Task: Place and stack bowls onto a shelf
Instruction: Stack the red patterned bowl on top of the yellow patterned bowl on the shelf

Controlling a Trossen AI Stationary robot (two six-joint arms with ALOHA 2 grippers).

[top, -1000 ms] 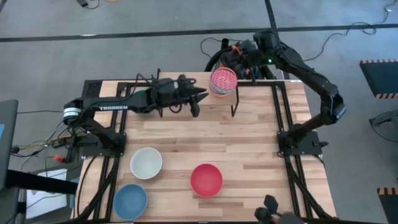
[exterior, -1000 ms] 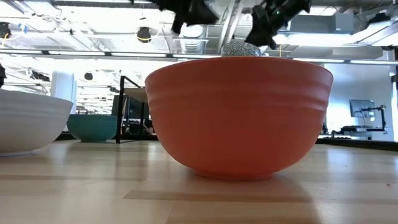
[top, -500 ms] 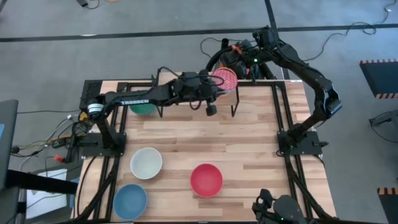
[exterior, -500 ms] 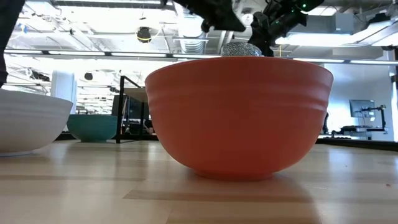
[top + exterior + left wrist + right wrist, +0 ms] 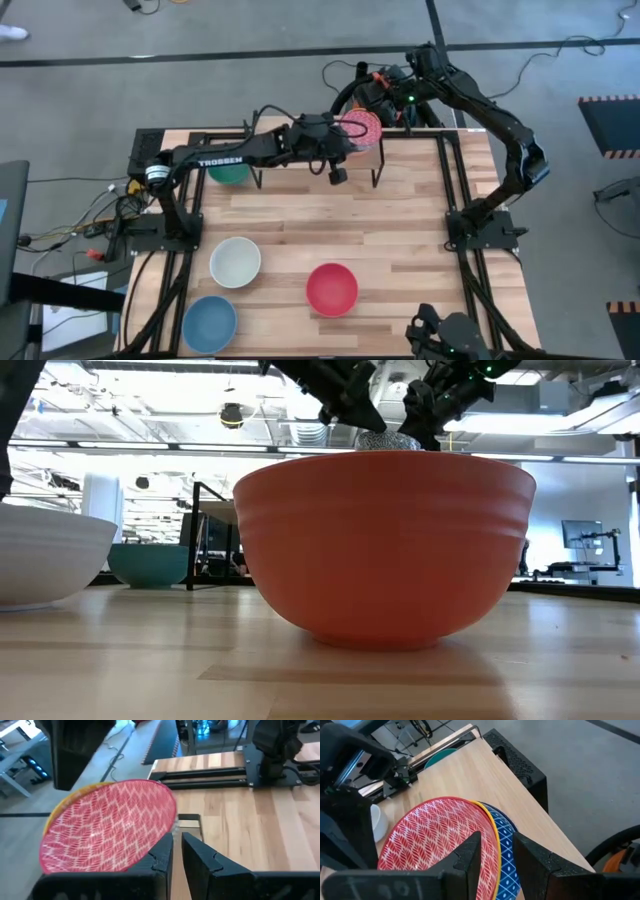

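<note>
A stack of bowls, pink speckled on top, then a yellow rim and a blue patterned bowl, stands at the shelf's right end. My right gripper comes from the far side and straddles the stack's rim. My left gripper reaches in from the left beside the stack's near rim, nearly shut with nothing between the fingers. I cannot tell whether it touches the pink bowl. A green bowl stands farther left, half under the left arm. My right gripper has the stack's rim between its fingers. One finger is inside the pink bowl and the other is outside the blue bowl's wall. The fingers slant down from the far side. The stack's foot is hidden.
On the near half of the table stand a cream-white bowl, a blue bowl and a red bowl. The red bowl fills the low view. Black frame rails run along the table's sides.
My left gripper has gone toward the table's right edge along the shelf, up to the near side of the stack. It now covers part of the pink bowl in the high view. My right gripper has stayed at the stack.
</note>
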